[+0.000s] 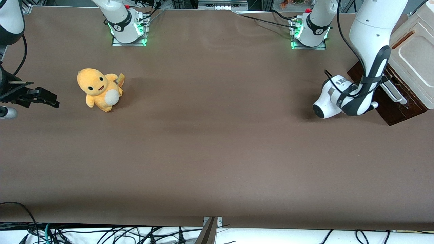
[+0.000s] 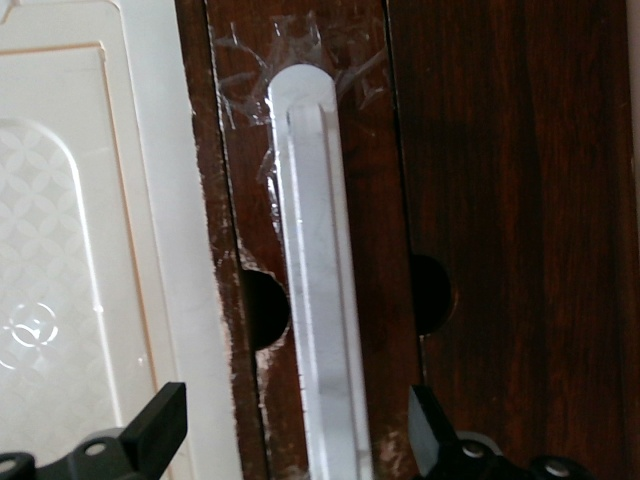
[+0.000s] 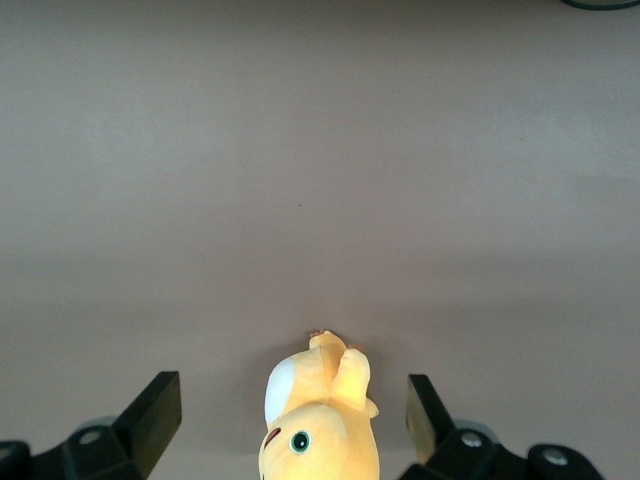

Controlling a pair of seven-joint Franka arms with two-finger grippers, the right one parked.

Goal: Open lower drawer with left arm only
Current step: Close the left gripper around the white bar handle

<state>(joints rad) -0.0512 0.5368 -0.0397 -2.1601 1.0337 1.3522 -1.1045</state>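
Note:
The lower drawer [image 1: 395,113] shows its dark brown front at the foot of the cream cabinet, at the working arm's end of the table. Its long white-silver bar handle [image 1: 394,94] runs along that front. The left arm [image 1: 359,98] bends down right in front of the drawer, and its wrist hides the fingers in the front view. In the left wrist view the gripper [image 2: 298,435] is open. Its two black fingertips [image 2: 160,430] stand on either side of the bar handle [image 2: 318,320] without touching it. The drawer front [image 2: 365,180] fills the space around the handle.
The cream cabinet [image 1: 413,57] rises above the drawer, and its cream panel [image 2: 80,250] lies beside the dark front. A yellow plush toy [image 1: 100,89] sits toward the parked arm's end of the table. Two arm bases with green lights [image 1: 129,32] stand along the table's rear edge.

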